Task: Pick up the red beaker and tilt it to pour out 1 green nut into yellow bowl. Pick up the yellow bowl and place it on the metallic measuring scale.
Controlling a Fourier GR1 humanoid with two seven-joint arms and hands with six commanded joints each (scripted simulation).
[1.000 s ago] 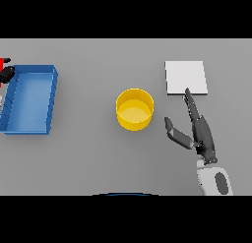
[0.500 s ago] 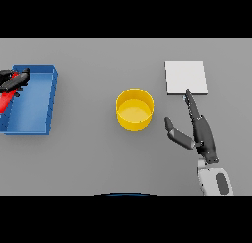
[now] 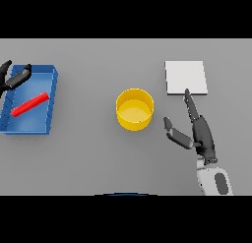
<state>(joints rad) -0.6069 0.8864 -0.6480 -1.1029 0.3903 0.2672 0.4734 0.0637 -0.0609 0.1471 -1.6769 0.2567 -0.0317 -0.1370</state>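
The red beaker (image 3: 30,104) lies tilted on its side inside the blue tray (image 3: 45,128) at the left. My left hand (image 3: 14,78) shows at the tray's far left corner, fingers straight, apart from the beaker. The yellow bowl (image 3: 134,109) stands at the table's middle; I cannot make out a nut in it. The metallic scale (image 3: 185,77) is a pale square plate at the back right. My right hand (image 3: 199,133) rests open to the right of the bowl, its fingers pointing toward the scale's near edge, thumb spread toward the bowl.
The blue tray sits along the table's left edge. Grey tabletop lies between tray, bowl and scale.
The red beaker has left my left hand and now lies in the blue tray. The left hand has drawn back to the tray's far corner. The right hand is unchanged.
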